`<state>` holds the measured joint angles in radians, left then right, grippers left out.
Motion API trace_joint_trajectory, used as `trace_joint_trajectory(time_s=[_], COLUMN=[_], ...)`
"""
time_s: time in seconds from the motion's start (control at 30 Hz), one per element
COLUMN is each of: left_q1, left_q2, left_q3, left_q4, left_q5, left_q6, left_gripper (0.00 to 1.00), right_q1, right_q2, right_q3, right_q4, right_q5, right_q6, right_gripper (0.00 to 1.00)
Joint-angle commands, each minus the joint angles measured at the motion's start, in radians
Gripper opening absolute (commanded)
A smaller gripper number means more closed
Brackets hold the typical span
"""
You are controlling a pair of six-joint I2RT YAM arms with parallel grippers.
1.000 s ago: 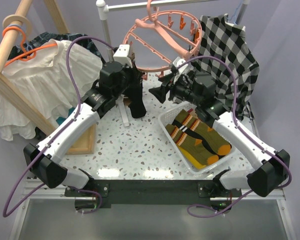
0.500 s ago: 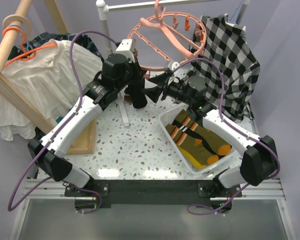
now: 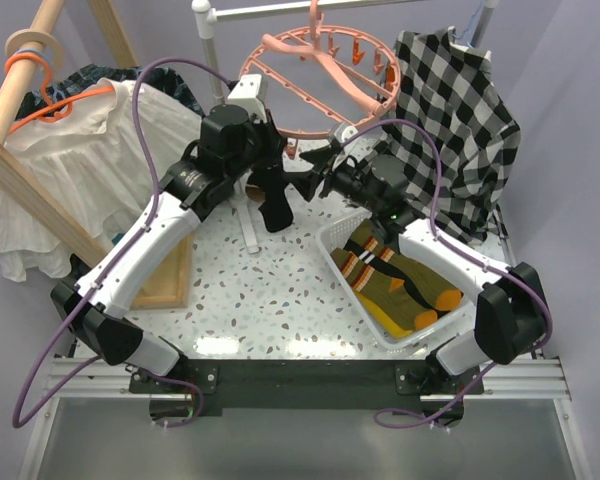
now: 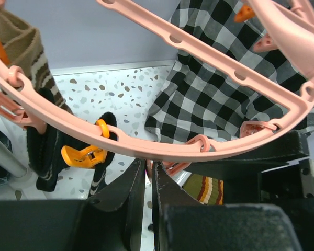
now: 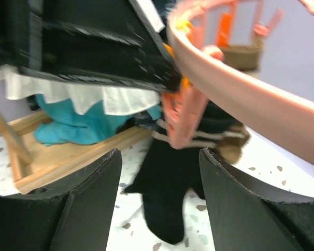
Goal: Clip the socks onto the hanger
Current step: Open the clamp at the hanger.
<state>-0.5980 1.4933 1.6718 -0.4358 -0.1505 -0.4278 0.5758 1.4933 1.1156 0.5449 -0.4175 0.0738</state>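
Observation:
The salmon-pink hanger [image 3: 310,75] hangs at the back, and its ring [image 4: 209,149] crosses just above my left gripper [image 4: 149,166]. That gripper [image 3: 272,165] is shut, with a pink clip [image 4: 172,166] of the ring pinched at its tips. A black sock [image 3: 273,205] hangs below the ring by another clip; its top is hidden. A brown striped sock [image 4: 26,47] hangs on the ring. My right gripper [image 5: 159,154] is open, facing the black sock [image 5: 170,193] without touching it. Olive socks with orange toes [image 3: 405,275] lie in the basket.
The white basket [image 3: 332,250] sits at the right, with a yellow sock [image 3: 385,318] inside. A checked shirt [image 3: 460,110] hangs behind my right arm. A white blouse on an orange coat hanger [image 3: 80,150] and a wooden rack [image 3: 20,95] stand at the left.
The right gripper has moved a little left and down, and the ring has swung slightly left. The right gripper's fingers have come a little closer together. The left stays shut.

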Motion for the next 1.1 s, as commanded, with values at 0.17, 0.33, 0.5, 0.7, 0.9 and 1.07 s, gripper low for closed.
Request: trace_joint_trajectory(time_s=[0.17, 0.33, 0.5, 0.7, 0.9, 1.07], left_q1=[0.003, 0.003, 0.017, 0.056, 0.087, 0.106], left_q2=[-0.053, -0.048, -0.041, -0.039, -0.039, -0.034], left_q3=[0.022, 0.034, 0.034, 0.014, -0.009, -0.023], left_q4=[0.025, 0.006, -0.011, 0.008, 0.031, 0.058], left_q5=[0.008, 0.014, 0.028, 0.109, 0.175, 0.221], left_q6=[0.001, -0.005, -0.011, -0.034, -0.057, -0.080], left_gripper=[0.13, 0.13, 0.13, 0.13, 0.13, 0.15], right_q1=[-0.004, -0.010, -0.010, -0.010, -0.008, -0.007], right_q2=[0.044, 0.097, 0.119, 0.128, 0.133, 0.133], right_q3=[-0.022, 0.009, 0.024, 0.032, 0.039, 0.053], right_q4=[0.182, 0.248, 0.277, 0.306, 0.320, 0.316], right_q5=[0.102, 0.040, -0.004, -0.046, -0.067, -0.087], right_q6=[-0.037, 0.004, 0.037, 0.078, 0.107, 0.127], right_gripper=[0.64, 0.62, 0.57, 0.51, 0.46, 0.42])
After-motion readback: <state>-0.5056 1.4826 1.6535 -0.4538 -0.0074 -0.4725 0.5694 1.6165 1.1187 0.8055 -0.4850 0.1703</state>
